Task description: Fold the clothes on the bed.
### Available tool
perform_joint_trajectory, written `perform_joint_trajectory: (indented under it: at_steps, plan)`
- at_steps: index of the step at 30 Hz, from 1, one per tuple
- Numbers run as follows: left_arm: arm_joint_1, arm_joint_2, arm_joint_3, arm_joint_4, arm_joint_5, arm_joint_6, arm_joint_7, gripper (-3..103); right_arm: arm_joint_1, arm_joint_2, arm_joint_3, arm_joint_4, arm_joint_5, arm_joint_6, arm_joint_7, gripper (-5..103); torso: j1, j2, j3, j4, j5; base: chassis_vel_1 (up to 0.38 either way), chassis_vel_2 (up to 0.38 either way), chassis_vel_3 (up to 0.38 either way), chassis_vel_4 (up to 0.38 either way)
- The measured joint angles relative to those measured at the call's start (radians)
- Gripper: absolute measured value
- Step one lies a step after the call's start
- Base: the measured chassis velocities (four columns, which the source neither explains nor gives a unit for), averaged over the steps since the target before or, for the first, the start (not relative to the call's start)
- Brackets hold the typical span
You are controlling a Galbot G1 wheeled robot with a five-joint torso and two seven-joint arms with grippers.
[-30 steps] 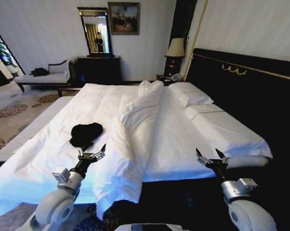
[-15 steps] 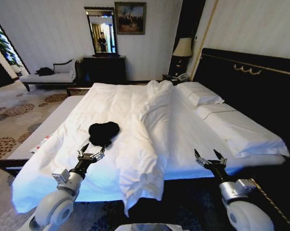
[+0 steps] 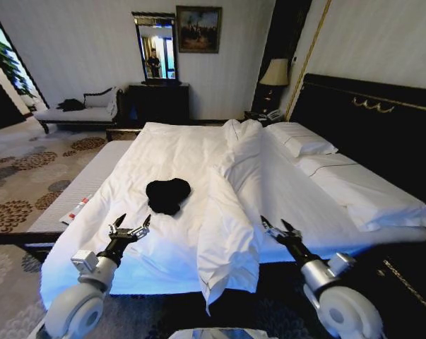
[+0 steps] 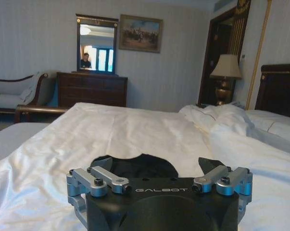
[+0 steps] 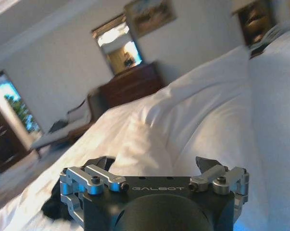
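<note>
A crumpled black T-shirt (image 3: 168,195) waits on the bed (image 3: 163,152), with both empty grippers at the near edge.

The T-shirt lies bunched on the white duvet, ahead of the left gripper (image 3: 129,228), whose jaws are spread wide; the right gripper (image 3: 279,227) hovers well apart, jaws also wide. The shirt looks light and limp, so a raised outer fold seems the best hold. Sleeves, hem and lettering are lost in the heap.

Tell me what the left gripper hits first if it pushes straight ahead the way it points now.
Probably the crumpled black T-shirt. The open left gripper points across the white duvet of the bed toward it, and the left wrist view shows the shirt dead ahead, though depth is unclear.
</note>
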Motion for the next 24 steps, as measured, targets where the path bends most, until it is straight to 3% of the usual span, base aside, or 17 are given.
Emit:
perform_joint_trajectory:
  at_steps: [3,10,14,17,24]
  plan:
    - [0.025,-0.016,-0.004,-0.006,0.019,0.0,-0.003,100,0.077,-0.068,-0.065,-0.053,0.031,-0.016,0.006,100,0.0,0.0,0.0,0.0005,-0.0004,0.0,0.0,0.0,0.0]
    - [0.045,-0.046,-0.001,-0.006,0.043,-0.001,-0.006,100,0.136,-0.1,-0.148,-0.068,0.045,-0.039,0.008,100,0.0,0.0,0.0,0.0004,-0.0012,0.0,0.0,0.0,0.0]
    - [0.053,-0.055,-0.002,-0.008,0.046,-0.002,-0.007,100,0.166,-0.105,-0.211,-0.099,-0.02,-0.051,0.007,100,0.0,0.0,0.0,0.0003,-0.0006,0.0,0.0,0.0,0.0]
    - [0.06,-0.058,-0.009,-0.013,0.046,-0.002,-0.009,100,0.194,-0.1,-0.258,-0.148,-0.135,-0.065,0.021,100,0.0,0.0,0.0,0.0003,-0.0008,0.0,0.0,0.0,0.0]
    - [0.061,-0.055,-0.013,-0.011,0.043,-0.002,-0.01,100,0.237,-0.08,-0.284,-0.206,-0.166,-0.078,0.071,100,0.0,0.0,0.0,0.0004,-0.0008,0.0,0.0,0.0,0.0]
